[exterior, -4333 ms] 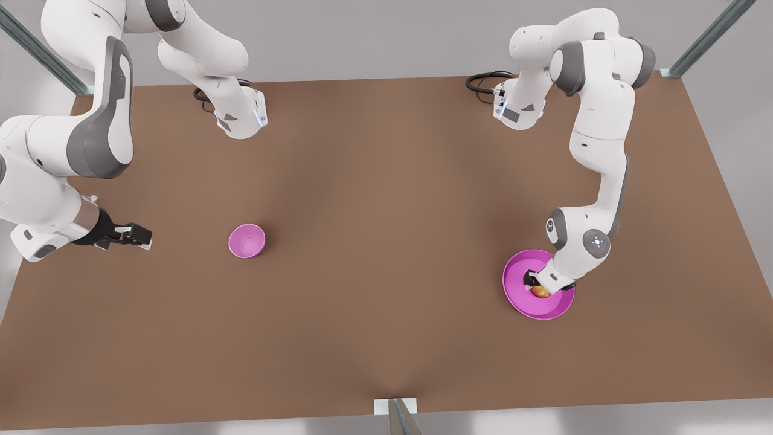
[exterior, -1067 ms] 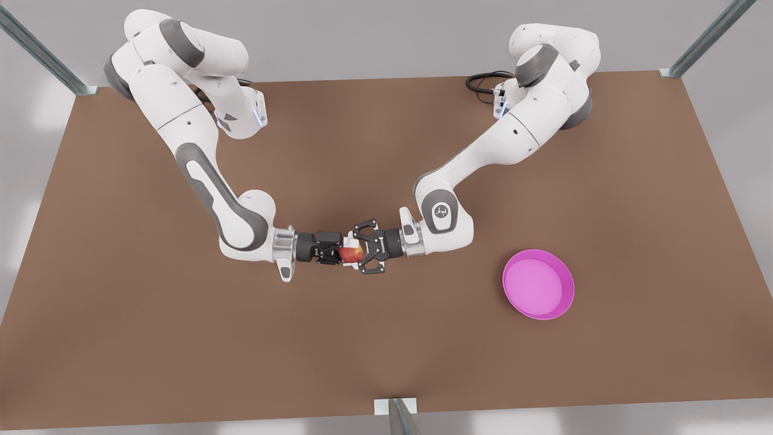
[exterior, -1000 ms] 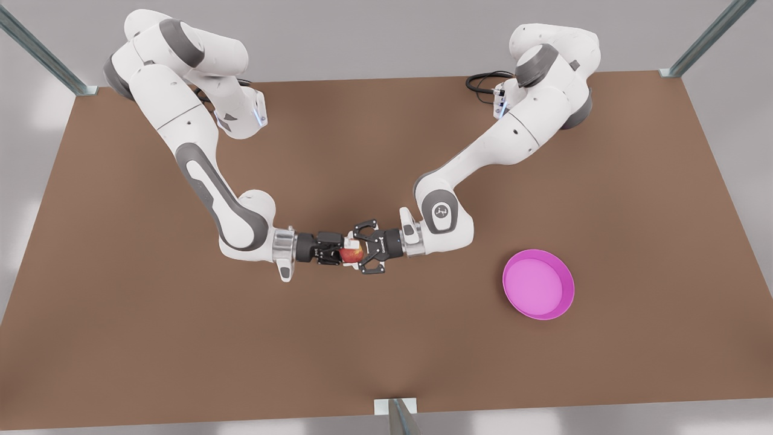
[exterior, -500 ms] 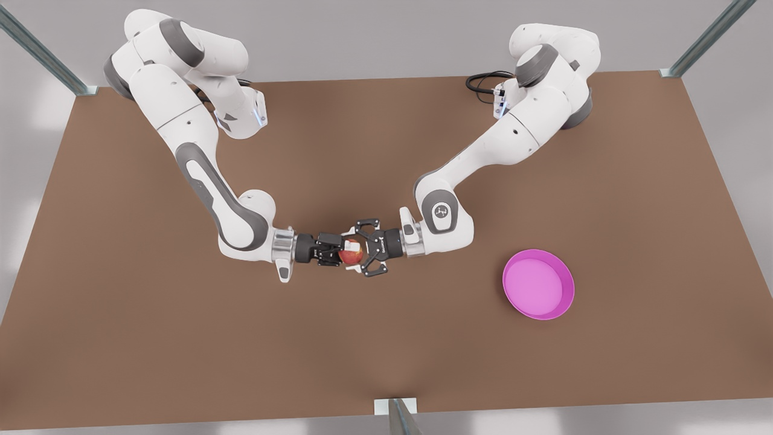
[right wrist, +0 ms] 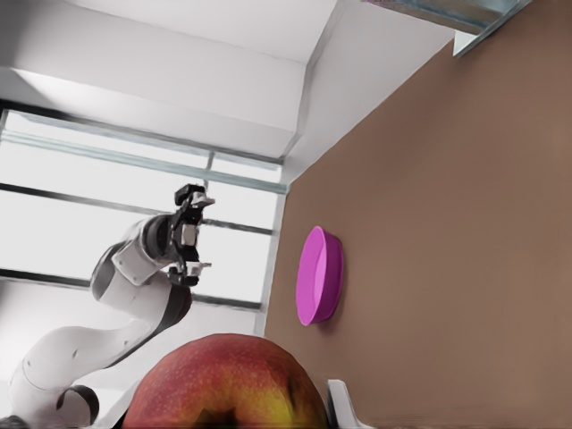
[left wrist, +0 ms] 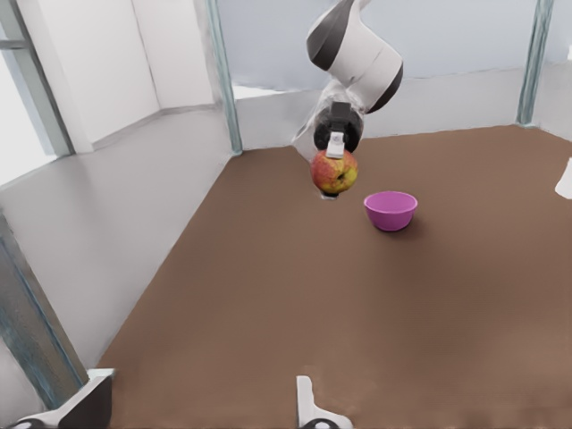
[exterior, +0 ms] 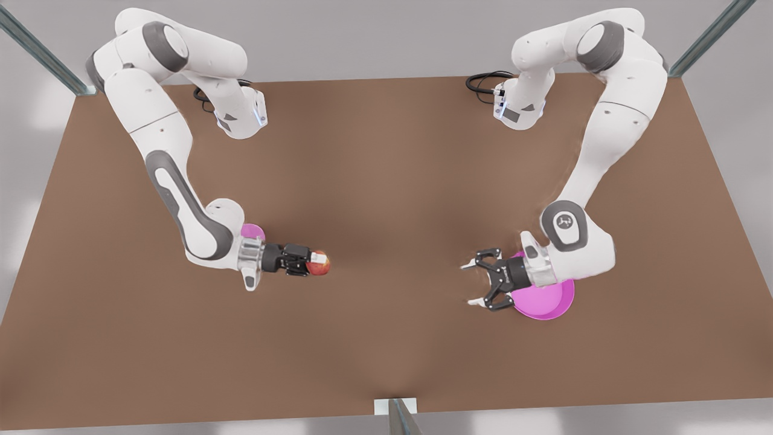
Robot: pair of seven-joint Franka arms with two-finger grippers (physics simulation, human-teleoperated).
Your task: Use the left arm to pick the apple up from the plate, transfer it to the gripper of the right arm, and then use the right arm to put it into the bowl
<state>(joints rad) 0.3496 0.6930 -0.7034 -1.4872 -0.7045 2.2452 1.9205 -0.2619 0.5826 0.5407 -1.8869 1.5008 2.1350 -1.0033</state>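
Note:
My right gripper (exterior: 315, 264) is shut on the red and yellow apple (exterior: 319, 264), which hangs above the table on the front view's left. The left wrist view sees that apple (left wrist: 335, 172) from afar beside the small pink bowl (left wrist: 391, 210). In the front view the bowl (exterior: 253, 230) peeks out behind my right wrist. The apple (right wrist: 228, 384) sits close in the right wrist view. My left gripper (exterior: 470, 284) is open and holds nothing above the left edge of the pink plate (exterior: 543, 307), which has nothing on it (right wrist: 317, 275).
The brown table (exterior: 386, 181) stretches bare between the two arms. Both arm bases (exterior: 241, 118) stand at the far edge with black cables. Metal frame posts (exterior: 398, 417) mark the table's corners and its near edge.
Half a second ago both grippers met at the table's middle around the apple. Now they are apart: the right carried the apple toward the bowl, the left drew back open to the plate.

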